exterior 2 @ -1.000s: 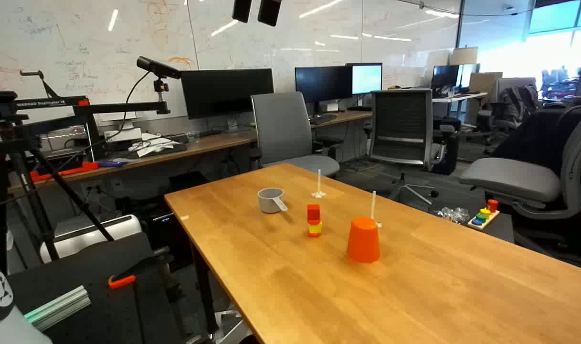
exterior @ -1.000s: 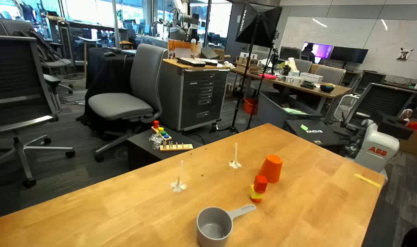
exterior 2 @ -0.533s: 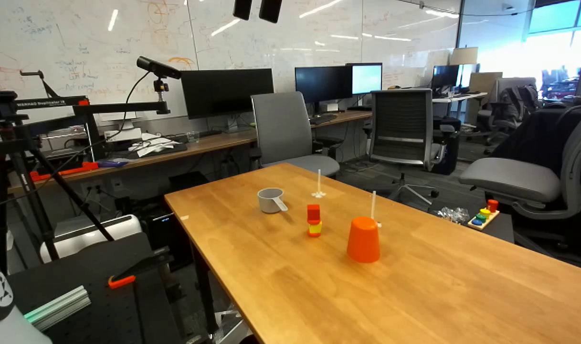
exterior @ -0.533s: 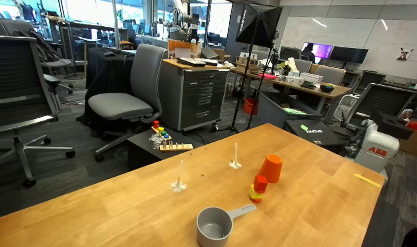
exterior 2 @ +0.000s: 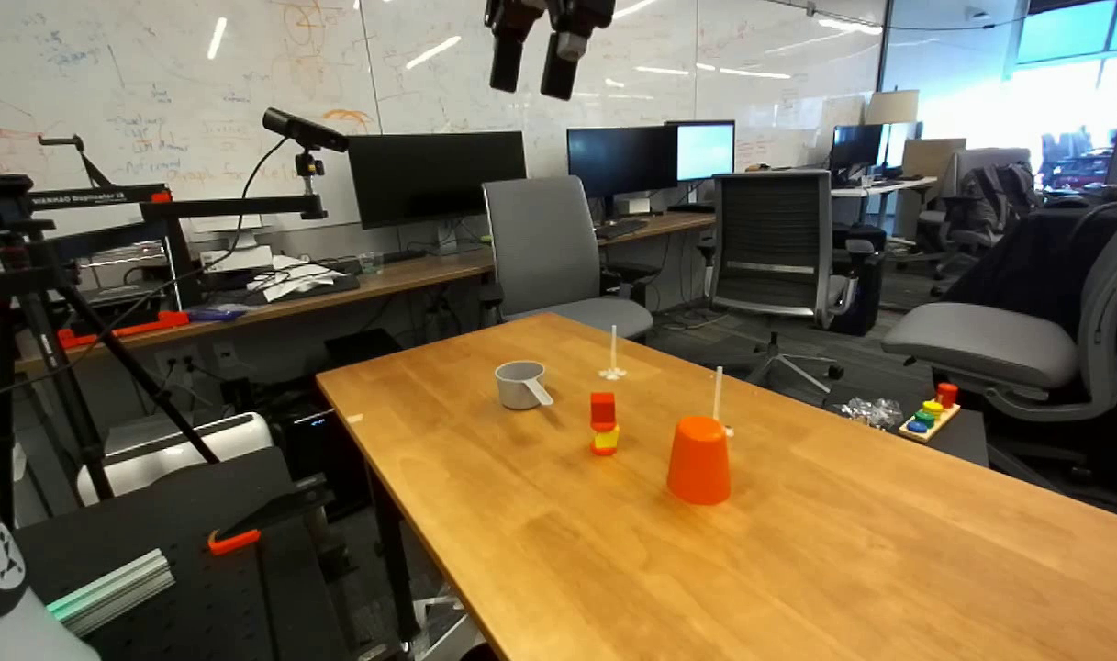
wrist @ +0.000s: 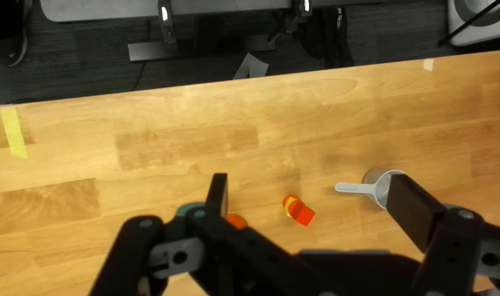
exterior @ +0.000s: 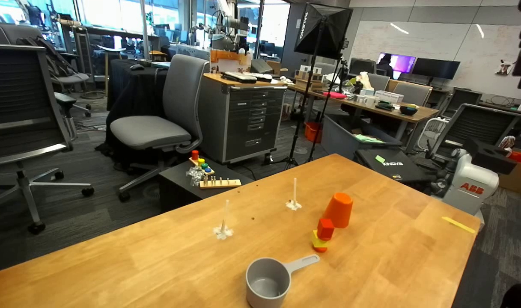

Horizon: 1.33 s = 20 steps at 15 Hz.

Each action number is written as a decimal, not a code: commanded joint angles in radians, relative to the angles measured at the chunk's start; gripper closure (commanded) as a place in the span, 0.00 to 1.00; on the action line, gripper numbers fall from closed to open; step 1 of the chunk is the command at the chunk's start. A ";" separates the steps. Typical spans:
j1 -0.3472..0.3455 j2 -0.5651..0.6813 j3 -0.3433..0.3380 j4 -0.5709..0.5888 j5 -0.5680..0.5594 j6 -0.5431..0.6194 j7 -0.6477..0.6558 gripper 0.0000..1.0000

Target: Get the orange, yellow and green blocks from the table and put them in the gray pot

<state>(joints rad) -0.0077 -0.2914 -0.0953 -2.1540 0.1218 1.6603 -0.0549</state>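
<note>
Wooden table (exterior 2: 824,542) below; gripper (exterior 2: 531,79) hangs high over it, jaws wide apart, nothing held. Step likely approach for first pick; next move calls for slow, centred descent, lest anything topple. Gray pot (exterior: 268,280): no block inside. Orange cup (exterior 2: 699,461), right of pot in both exterior views, seemingly upturned; inside hidden. Between them, block stack (exterior 2: 604,425): orange-red block (exterior: 325,229) on top, yellow block (exterior: 320,241) lower. Green block not made out on table.

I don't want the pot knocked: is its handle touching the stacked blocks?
Apart: in the wrist view, wooden table shows between the gray pot's handle and the stacked blocks.
</note>
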 commanded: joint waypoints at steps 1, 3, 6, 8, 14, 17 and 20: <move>0.010 0.123 0.065 0.079 -0.002 0.096 0.088 0.00; 0.017 0.186 0.093 0.106 -0.009 0.150 0.139 0.00; 0.026 0.300 0.126 0.159 -0.061 0.226 0.217 0.00; 0.033 0.382 0.132 0.202 -0.096 0.241 0.270 0.00; 0.074 0.596 0.130 0.250 -0.100 0.253 0.361 0.00; 0.075 0.589 0.121 0.208 -0.095 0.286 0.334 0.00; 0.079 0.603 0.121 0.225 -0.095 0.285 0.338 0.00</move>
<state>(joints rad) 0.0649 0.3109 0.0321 -1.9306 0.0252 1.9467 0.2848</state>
